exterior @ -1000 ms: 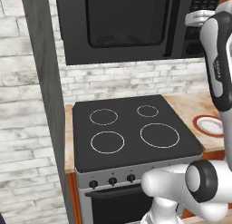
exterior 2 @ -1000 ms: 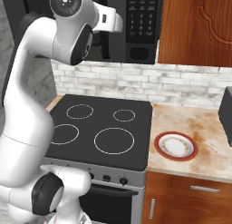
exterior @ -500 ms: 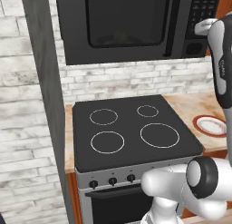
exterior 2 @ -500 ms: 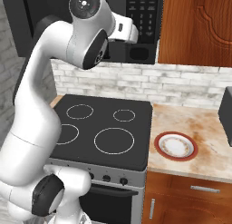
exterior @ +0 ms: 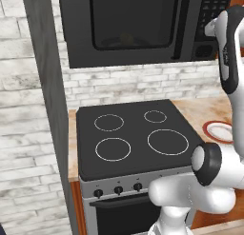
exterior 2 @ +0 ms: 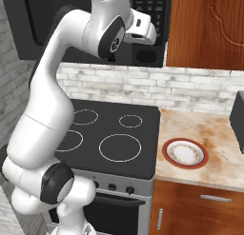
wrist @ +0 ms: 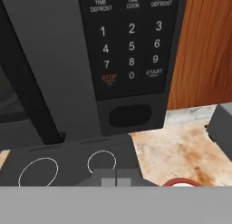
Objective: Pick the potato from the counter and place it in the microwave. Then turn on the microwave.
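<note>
The potato (exterior: 126,38) sits inside the microwave (exterior: 128,27), a dim yellowish lump seen through the dark glass door, low and near the middle of the cavity. It is too faint and small through the glass to tell which way its long axis runs. The microwave door looks shut, its vertical black handle (wrist: 27,87) standing between the glass and the keypad (wrist: 130,41) on the right (digits plus STOP and START are legible in the hand view).

The gripper (wrist: 115,180) is raised up in front of the keypad side, and its fingers are pressed together with nothing between them; only their dark tips show at the bottom of the hand view. In the right base view the fingers are hidden behind the hand (exterior 2: 138,32) itself, so contact with the panel cannot be judged.

Below, the black stovetop (exterior 2: 112,134) lies left of the tan bench (exterior 2: 209,139), which carries a red-rimmed plate (exterior 2: 185,153). A dark grey box (exterior 2: 238,120) at the far right is cut off by the frame edge.
</note>
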